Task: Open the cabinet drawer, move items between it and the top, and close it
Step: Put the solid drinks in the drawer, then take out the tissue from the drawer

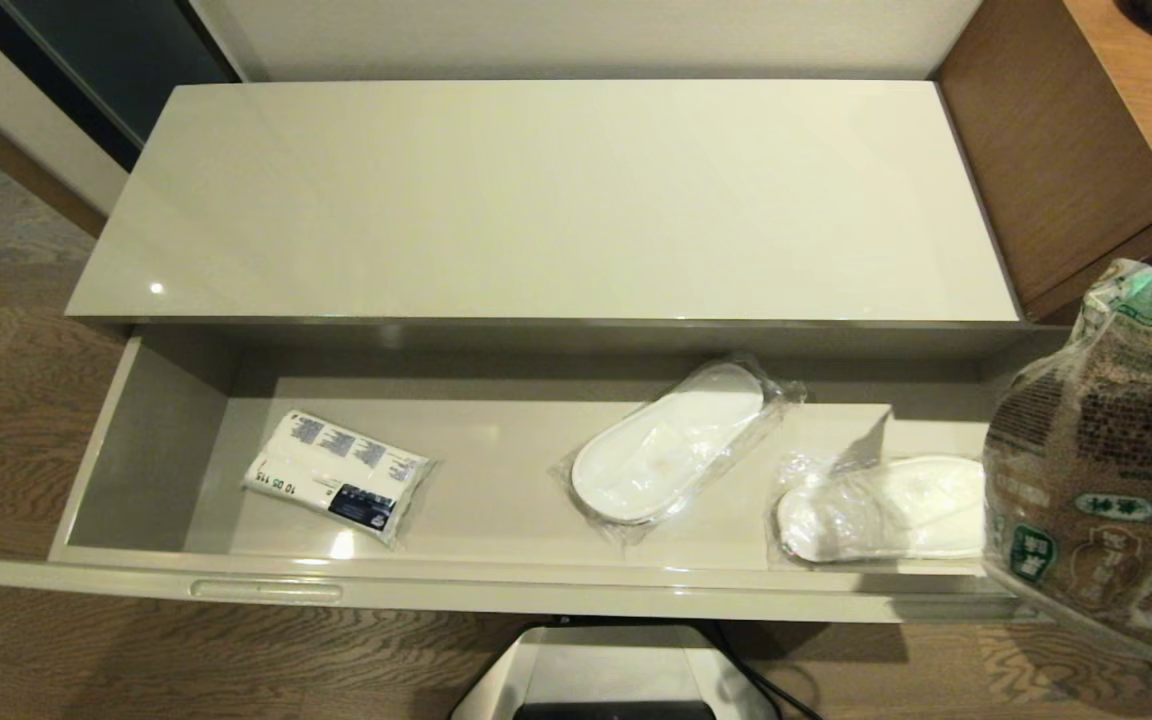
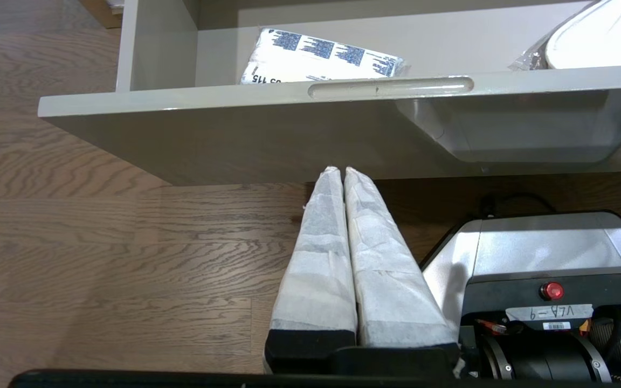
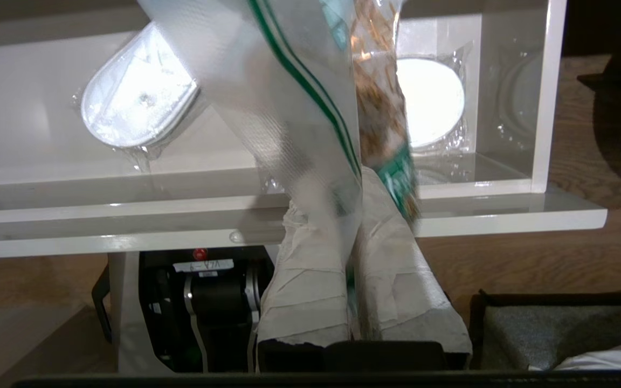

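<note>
The cabinet drawer (image 1: 496, 585) stands pulled wide open below the bare cream top (image 1: 556, 200). A small white packet (image 1: 338, 477) with blue-grey print lies flat in the drawer's left part, also visible over the drawer front (image 2: 235, 134) as the packet (image 2: 321, 54). The large clear bag (image 1: 1106, 470) with green print and brown contents hangs in the air at the drawer's right front corner. My right gripper (image 3: 349, 194) is shut on the bag (image 3: 310, 91) at its clear edge; the bag hides it from the head view. My left gripper (image 2: 342, 170) is shut and empty, low in front of the drawer's left handle.
Two white slippers in clear wrap (image 1: 671, 440) (image 1: 881, 508) lie in the drawer's middle and right parts. Brown wooden furniture (image 1: 1066, 150) stands against the cabinet's right end. My own base (image 1: 616, 670) sits on the wooden floor just before the drawer front.
</note>
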{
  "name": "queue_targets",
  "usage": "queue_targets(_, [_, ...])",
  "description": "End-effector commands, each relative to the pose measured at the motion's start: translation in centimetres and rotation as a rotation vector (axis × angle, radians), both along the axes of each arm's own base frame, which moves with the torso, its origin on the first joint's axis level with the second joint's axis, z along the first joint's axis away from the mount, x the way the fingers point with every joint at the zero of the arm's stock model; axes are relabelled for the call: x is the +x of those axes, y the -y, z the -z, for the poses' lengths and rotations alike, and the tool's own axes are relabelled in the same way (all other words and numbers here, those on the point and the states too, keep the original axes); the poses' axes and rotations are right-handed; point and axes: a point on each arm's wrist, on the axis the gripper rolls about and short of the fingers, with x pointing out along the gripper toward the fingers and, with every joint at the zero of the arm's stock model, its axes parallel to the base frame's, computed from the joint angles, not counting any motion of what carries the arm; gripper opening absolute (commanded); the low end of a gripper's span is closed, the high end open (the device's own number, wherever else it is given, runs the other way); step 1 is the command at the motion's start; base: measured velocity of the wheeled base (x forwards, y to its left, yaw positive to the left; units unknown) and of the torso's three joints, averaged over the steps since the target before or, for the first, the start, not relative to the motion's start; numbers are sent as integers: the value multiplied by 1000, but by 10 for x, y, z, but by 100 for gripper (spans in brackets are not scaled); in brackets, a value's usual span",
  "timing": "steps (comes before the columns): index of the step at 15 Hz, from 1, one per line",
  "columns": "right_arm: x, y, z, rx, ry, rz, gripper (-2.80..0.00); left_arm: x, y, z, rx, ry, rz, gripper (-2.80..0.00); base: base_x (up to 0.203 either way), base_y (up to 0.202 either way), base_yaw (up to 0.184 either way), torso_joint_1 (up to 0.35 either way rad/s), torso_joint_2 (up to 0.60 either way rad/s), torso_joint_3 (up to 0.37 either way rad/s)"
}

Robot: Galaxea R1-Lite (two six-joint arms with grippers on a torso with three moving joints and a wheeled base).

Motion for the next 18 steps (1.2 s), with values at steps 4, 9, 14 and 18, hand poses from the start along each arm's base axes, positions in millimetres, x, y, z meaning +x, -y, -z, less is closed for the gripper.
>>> queue_targets(4, [6,-4,27,46,-83,-25,-280,0,0,0,0,1,0,-280,0,0,0,0,0,0])
queue_targets(9, [17,-18,49,89,-121,-69,-280,0,0,0,0,1,0,-280,0,0,0,0,0,0])
queue_targets(14, [48,-44,75,133,-176,-77,-280,0,0,0,0,1,0,-280,0,0,0,0,0,0])
queue_targets(18, [53,-48,80,134,-197,-72,-280,0,0,0,0,1,0,-280,0,0,0,0,0,0])
